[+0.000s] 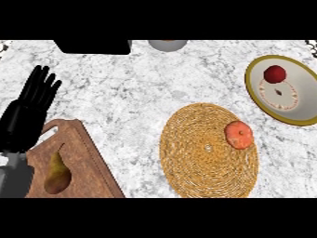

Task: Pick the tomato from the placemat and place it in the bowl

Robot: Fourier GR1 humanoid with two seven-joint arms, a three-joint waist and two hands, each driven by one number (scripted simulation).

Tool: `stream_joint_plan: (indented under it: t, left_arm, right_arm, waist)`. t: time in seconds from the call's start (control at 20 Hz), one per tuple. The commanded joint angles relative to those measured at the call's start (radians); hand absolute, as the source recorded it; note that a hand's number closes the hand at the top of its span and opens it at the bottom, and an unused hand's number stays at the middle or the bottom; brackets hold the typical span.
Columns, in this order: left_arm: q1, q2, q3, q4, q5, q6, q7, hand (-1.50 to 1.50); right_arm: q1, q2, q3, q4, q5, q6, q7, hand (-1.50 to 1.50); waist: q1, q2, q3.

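Red fruit (275, 73) in bowl (310, 104)

The left hand (25, 109) stands open at the view's left, fingers up, above a wooden board (85, 158) with a pear (56, 174). Well to its right, the tomato (239, 135) lies on the woven placemat (202, 158). Beyond that, further from the hand, a red fruit (275, 73) sits in the gold-rimmed bowl (312, 93) on the marble surface (133, 83).

An orange-red tomato (239, 135) lies on a golden woven placemat (205, 153). The white bowl (305, 100) has an olive-gold rim. The counter (133, 83) is grey-veined white marble; the hand (25, 116) is black.
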Motion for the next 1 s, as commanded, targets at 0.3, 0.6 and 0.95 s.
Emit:
stream_joint_plan:
  t: [0.3,0.6,0.95]
  left_arm:
    - [-0.009,0.000,0.012,0.019,0.000,-0.038,-0.010,0.00]
    - [-0.009,0.007,0.008,-0.021,0.016,-0.050,0.022,0.00]
    - [-0.051,-0.043,-0.015,0.012,-0.021,-0.001,0.011,0.00]
  right_arm:
    - [-0.331,0.139,0.016,0.590,0.157,-0.065,-0.232,1.50]
    - [-0.397,0.147,0.086,0.798,0.273,-0.051,-0.247,1.50]
    - [-0.445,0.278,0.051,0.977,0.241,0.032,-0.272,-1.50]
  waist:
    - [0.026,0.010,0.001]
    - [0.063,0.024,0.002]
    - [0.047,0.028,0.004]
